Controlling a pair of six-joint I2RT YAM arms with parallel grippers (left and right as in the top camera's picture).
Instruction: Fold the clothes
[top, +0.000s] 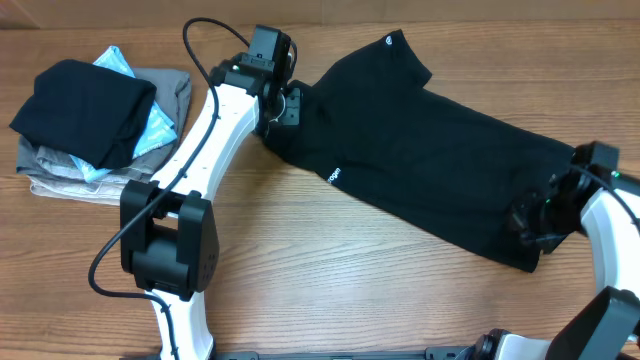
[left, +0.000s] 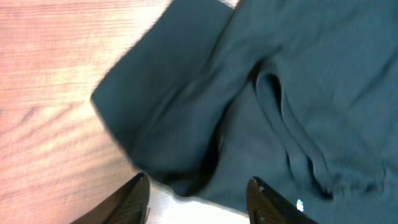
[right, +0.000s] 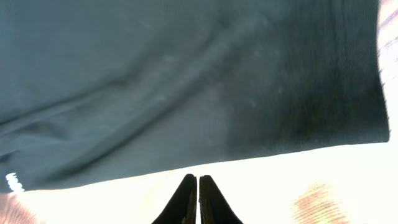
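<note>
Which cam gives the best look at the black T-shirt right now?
Overhead: nearly the whole black T-shirt shows, lying diagonally on the table, with only its ends partly covered by the arms. Left wrist shows only a folded section beyond the open left tool; right wrist shows just a straight edge beyond the shut right tool.

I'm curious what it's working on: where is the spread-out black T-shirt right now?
In the overhead view the black T-shirt lies on the right half of the table, stretched between the left claw and the right claw.

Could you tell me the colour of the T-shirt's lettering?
White: the small lettering on the soft black T-shirt shows best overhead.
</note>
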